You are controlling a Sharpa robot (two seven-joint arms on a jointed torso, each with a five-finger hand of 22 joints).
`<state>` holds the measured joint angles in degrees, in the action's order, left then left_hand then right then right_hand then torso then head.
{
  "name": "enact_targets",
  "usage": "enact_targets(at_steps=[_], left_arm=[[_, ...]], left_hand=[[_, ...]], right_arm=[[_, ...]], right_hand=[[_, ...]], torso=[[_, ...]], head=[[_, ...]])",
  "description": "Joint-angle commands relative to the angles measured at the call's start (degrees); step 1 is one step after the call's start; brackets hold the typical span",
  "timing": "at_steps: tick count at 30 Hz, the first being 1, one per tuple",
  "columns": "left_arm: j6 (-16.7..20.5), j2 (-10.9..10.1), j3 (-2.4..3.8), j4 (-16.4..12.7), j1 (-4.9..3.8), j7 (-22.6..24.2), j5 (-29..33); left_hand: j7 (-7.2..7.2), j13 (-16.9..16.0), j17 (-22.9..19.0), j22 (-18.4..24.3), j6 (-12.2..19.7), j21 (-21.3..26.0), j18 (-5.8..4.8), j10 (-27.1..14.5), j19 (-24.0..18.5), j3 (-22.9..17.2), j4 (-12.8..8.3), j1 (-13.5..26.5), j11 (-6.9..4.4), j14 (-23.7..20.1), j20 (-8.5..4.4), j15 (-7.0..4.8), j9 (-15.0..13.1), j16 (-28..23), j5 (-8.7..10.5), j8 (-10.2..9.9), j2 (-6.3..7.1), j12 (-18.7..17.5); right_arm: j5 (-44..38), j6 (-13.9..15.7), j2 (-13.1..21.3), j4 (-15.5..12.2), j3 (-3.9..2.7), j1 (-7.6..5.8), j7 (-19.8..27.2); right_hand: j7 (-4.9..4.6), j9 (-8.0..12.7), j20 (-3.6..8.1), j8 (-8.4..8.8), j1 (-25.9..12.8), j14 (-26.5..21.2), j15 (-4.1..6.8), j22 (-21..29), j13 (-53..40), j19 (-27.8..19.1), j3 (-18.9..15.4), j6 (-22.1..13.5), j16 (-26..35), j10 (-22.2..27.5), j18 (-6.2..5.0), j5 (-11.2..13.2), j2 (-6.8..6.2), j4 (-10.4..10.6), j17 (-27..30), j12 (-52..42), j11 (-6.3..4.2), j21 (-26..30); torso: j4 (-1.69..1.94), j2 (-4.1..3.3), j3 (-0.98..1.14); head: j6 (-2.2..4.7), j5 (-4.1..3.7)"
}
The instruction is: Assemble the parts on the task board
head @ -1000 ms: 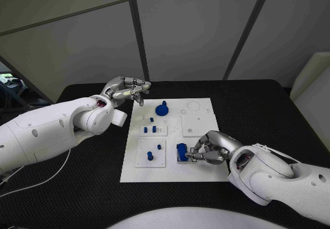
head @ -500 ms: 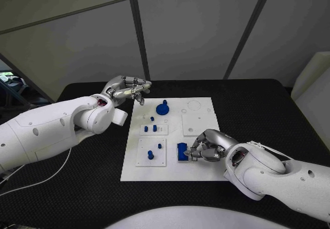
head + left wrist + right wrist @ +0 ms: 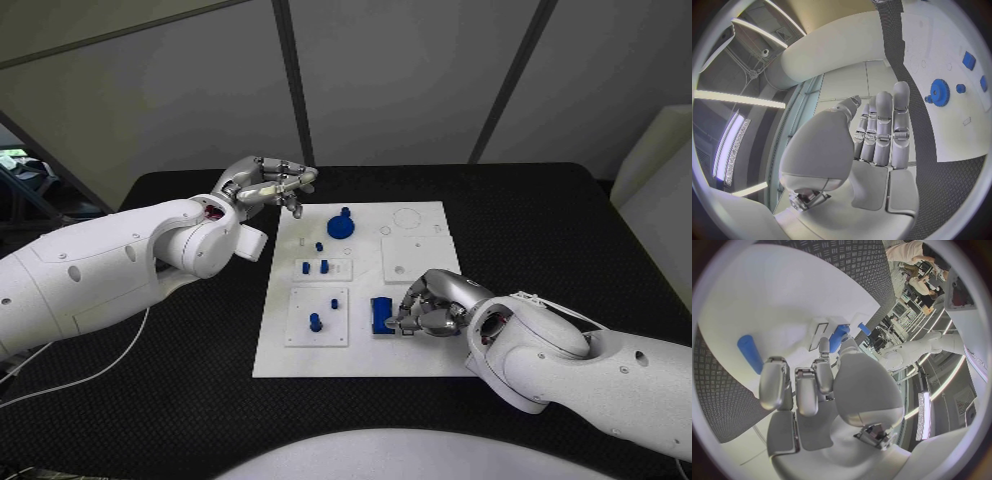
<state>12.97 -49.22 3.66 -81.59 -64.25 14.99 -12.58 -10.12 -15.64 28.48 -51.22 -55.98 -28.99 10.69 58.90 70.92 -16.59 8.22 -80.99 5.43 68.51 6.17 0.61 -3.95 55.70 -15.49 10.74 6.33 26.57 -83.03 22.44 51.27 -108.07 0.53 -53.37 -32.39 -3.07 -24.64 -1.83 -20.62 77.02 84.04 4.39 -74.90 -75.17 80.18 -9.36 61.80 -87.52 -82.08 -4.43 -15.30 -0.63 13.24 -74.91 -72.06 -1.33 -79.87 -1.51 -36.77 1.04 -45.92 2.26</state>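
My right hand at a blue part, my left hand idle above the board

From the head view, my right hand hovers over the task board at its near right side, fingers curled in beside the blue block — whether they actually grip it I cannot tell; my left hand hangs over the black desk just beyond the board's far left corner, fingers curled with nothing in them, near the blue gear. From the left wrist view, my fingers lie together and straight, holding nothing, with the gear beyond them. From the right wrist view, my fingers bend over the white board, a blue peg lying beside them — another blue part at their tips.
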Motion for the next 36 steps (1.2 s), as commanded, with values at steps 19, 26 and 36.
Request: enact_targets(at_steps=[19, 26, 36], left_arm=[[-0.3, -0.3, 0.00, 0.1, 0.08, 0.3, 0.1], [-0.4, -0.4, -0.01, 0.1, 0.27, 0.5, 0.1], [-0.4, -0.7, -0.02, 0.0, 0.51, 0.5, 0.1]], left_hand=[[0.01, -0.1, -0.1, 0.1, 0.5, 0.4, -0.28, -0.4, -0.2, 0.4, 0.2, -0.2, 0.02, 0.0, 0.22, 0.28, 0.0, -0.1, -0.04, 0.3, -0.27, 0.5], [0.01, -0.1, -0.1, 0.1, 0.5, 0.4, -0.28, -0.4, -0.2, 0.4, 0.2, -0.2, 0.02, 0.0, 0.22, 0.28, 0.0, -0.1, -0.04, 0.3, -0.27, 0.5], [0.01, -0.1, -0.1, 0.1, 0.6, 0.5, -0.28, -0.5, -0.2, 0.4, 0.2, -0.2, 0.03, 0.0, 0.23, 0.29, 0.0, -0.1, -0.03, 0.4, -0.27, 0.5]], right_arm=[[1.4, 2.2, 15.4, -3.8, -2.43, -1.13, 8.7], [-4.3, -2.7, 16.4, -3.5, -2.48, -1.22, 5.9], [-9.5, -6.3, 13.9, -2.5, -2.36, -0.74, 1.8]], right_hand=[[-1.93, 2.0, -1.18, 5.52, 0.1, 4.8, -1.10, 0.0, 1.1, -0.9, -3.2, -3.7, 0.8, 0.8, 0.65, -4.3, -0.37, 1.7, -9.5, 3.0, 1.79, 1.0], [-2.07, 2.4, -1.58, 6.68, -1.6, 4.7, -1.34, 0.0, 1.1, -1.0, -4.7, -3.1, 0.9, 0.9, 0.60, -5.0, -1.30, 3.2, -9.2, 3.2, 2.00, 1.2], [-1.75, 1.9, -1.52, 6.39, -4.5, 4.7, -1.18, -0.2, 0.3, -0.9, -5.5, -2.1, 0.9, 0.4, 0.63, -4.2, -3.29, 3.5, -9.3, 2.3, 1.77, 1.1]], torso=[[-0.25, 0.23, -0.12], [-0.55, 0.28, 0.07], [-0.56, 0.22, 0.12]], head=[[1.13, -2.85], [1.01, -3.54], [0.78, -3.54]])
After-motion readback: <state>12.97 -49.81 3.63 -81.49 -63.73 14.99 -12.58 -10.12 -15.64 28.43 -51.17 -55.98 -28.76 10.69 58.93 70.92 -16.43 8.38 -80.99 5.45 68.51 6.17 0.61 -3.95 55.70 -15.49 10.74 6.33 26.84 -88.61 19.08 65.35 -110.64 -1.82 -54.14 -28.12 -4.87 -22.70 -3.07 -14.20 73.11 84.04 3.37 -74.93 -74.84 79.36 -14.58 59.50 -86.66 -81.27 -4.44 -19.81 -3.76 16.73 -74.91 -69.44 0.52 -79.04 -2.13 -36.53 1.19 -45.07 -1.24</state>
